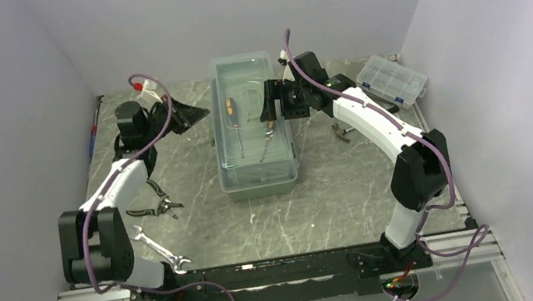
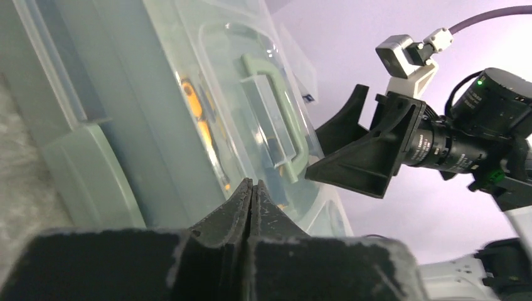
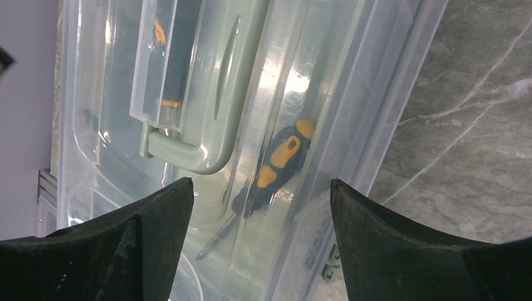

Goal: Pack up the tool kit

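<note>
The sage-green toolbox [image 1: 258,169] stands in the middle of the table with its translucent lid [image 1: 243,71] down. Screwdrivers with yellow and dark handles [image 1: 231,107] show through the lid. My left gripper [image 1: 193,117] is shut and empty, just left of the box; in the left wrist view its tips [image 2: 252,184] point at the lid and its green handle [image 2: 283,119]. My right gripper [image 1: 273,107] hangs open over the lid's right side. In the right wrist view it [image 3: 260,188] spans a yellow and blue screwdriver [image 3: 279,163] lying under the lid beside the handle [image 3: 207,94].
Black pliers [image 1: 155,206] and a silver wrench [image 1: 159,249] lie on the table by the left arm. A hammer lies right of the box. A clear organizer box [image 1: 391,79] sits at the back right. A screwdriver [image 1: 94,135] lies along the left wall.
</note>
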